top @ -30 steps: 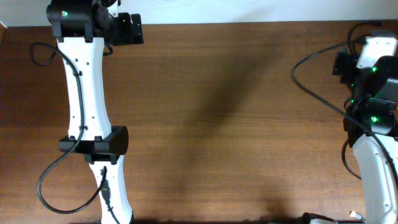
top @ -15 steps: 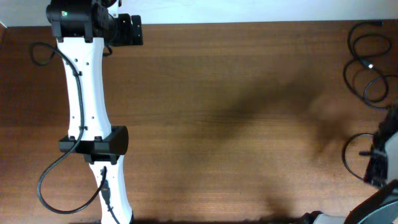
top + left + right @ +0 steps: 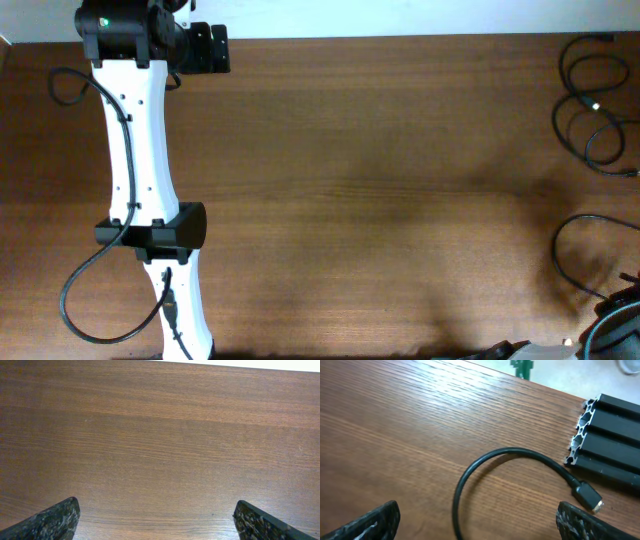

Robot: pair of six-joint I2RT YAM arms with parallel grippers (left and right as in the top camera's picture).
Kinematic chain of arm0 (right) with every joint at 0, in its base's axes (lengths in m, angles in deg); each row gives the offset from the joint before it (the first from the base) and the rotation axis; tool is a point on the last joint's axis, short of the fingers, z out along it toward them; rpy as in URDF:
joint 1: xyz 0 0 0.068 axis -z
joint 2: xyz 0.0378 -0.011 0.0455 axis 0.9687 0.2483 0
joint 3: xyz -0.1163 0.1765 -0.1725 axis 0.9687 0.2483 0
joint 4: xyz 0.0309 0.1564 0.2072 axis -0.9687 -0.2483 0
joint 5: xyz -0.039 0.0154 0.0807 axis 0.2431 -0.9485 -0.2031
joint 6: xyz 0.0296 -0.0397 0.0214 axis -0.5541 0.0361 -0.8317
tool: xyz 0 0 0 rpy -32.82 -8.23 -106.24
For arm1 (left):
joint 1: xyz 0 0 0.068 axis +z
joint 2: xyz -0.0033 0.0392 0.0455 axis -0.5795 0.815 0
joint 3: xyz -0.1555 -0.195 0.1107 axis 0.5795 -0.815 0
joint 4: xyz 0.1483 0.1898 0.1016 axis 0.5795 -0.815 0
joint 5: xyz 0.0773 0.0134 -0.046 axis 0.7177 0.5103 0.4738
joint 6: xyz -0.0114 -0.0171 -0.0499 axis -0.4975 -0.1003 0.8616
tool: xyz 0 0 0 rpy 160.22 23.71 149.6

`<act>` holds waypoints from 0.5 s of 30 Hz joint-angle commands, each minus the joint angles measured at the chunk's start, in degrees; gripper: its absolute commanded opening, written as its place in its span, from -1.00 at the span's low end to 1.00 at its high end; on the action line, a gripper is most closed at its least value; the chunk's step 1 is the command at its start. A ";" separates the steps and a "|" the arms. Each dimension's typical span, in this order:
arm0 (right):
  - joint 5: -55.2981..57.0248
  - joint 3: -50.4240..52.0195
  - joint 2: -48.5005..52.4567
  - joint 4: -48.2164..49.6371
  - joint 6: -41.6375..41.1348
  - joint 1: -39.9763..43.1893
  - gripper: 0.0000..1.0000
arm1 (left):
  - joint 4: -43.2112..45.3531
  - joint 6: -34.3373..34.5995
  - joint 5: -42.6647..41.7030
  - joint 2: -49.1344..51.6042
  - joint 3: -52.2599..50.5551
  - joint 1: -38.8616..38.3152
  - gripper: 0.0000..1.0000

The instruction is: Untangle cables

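A bunch of thin black cables lies in overlapping loops at the table's far right corner, with small plug tips showing. Another thin black cord curves over the wood lower on the right side. In the right wrist view a black cable with a plug tip arcs between the wide-apart fingers of my right gripper, which is open and touches nothing. In the overhead view that arm shows only at the bottom right corner. My left gripper is open over bare wood at the far left.
The white left arm stretches along the table's left side with its own thicker black wires looping beside it. A black ribbed metal rail lies just past the plug tip in the right wrist view. The table's far edge meets a white wall.
The right arm has swung from the far right corner down to the bottom right corner, uncovering the looped cables there. The left arm has not moved.
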 commanded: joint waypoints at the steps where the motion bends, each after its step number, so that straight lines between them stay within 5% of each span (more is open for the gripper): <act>1: 0.13 0.37 3.72 0.96 -0.72 0.26 0.96 | -0.04 -0.92 -0.26 -0.35 0.07 0.15 0.98; 7: 0.90 0.74 6.19 4.15 -0.11 0.33 0.71 | -0.04 -0.92 -0.26 -0.35 0.07 0.15 0.98; 8: 1.14 1.14 6.27 4.44 -0.11 0.50 -0.45 | -0.04 -0.92 -0.26 -0.35 0.07 0.15 0.98; 9: 0.70 1.55 6.32 4.63 -0.11 0.76 -0.92 | -0.04 -0.94 -0.24 -0.35 0.07 0.15 0.98; 14: 0.57 3.52 6.38 6.45 -0.09 1.44 -0.89 | -0.02 -0.94 -0.24 -0.35 0.07 0.15 0.98; 15: 0.50 3.58 6.38 6.69 -0.09 1.44 -0.39 | -0.04 -0.96 -0.24 -0.35 0.07 0.15 0.98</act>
